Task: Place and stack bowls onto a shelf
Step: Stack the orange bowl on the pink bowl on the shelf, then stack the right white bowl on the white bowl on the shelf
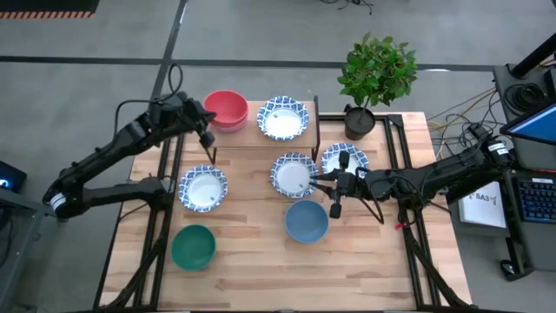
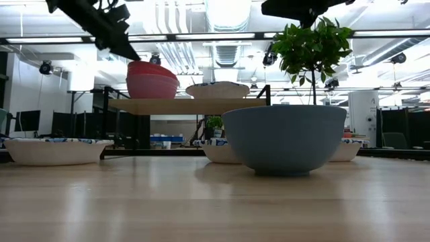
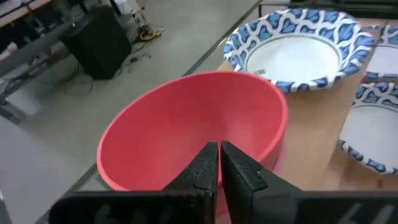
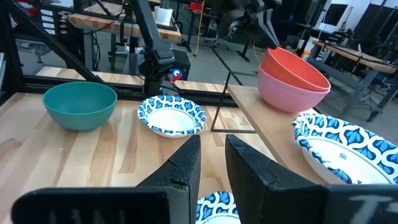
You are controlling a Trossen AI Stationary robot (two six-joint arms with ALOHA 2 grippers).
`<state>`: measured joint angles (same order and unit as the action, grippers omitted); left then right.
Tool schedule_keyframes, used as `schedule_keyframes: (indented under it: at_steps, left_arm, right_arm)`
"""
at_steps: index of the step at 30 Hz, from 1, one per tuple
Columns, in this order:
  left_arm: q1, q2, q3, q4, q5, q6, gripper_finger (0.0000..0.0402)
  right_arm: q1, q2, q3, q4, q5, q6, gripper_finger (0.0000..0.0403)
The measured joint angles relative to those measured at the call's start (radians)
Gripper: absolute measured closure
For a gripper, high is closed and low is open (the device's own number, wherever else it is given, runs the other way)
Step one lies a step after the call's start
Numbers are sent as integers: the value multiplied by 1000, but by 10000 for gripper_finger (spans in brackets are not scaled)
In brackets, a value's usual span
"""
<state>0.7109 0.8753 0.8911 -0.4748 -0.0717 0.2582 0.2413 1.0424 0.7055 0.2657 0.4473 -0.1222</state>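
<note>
Since the left gripper [image 3: 219, 163], fingers pinched empty, hovers at the red bowl's [image 1: 225, 106] nine o'clock, a nudge could topple the stack.

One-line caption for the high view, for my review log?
Red bowl stacked in pink bowl beside a patterned bowl on the shelf; five bowls remain on the table.

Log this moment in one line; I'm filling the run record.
shelf: red bowl stacked in pink bowl, one patterned bowl | left end effector shut over red | right end effector over table
</note>
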Motion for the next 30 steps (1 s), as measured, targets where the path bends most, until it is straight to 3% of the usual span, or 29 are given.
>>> schedule_keyframes:
  at_steps: [15, 17, 20, 23, 26, 30]
  left_arm:
    - [0, -10, -21, 12, -3, -100, 401]
    - [0, -32, -18, 30, 77, -141, 401]
    - [-10, -73, -38, 83, 279, -203, 401]
    - [-53, -116, -112, 252, 447, -295, 401]
    - [-130, -157, -219, 471, 509, -376, 401]
    - [-236, -200, -318, 638, 509, -412, 401]
  right_arm:
    - [0, 0, -1, 1, 0, 13, 337]
    - [0, 0, -1, 2, 0, 23, 337]
    - [0, 0, 1, 9, 0, 40, 337]
    - [0, 0, 3, 28, -1, 54, 337]
    - [0, 0, 4, 65, -1, 75, 337]
    - [0, 0, 4, 99, -11, 120, 337]
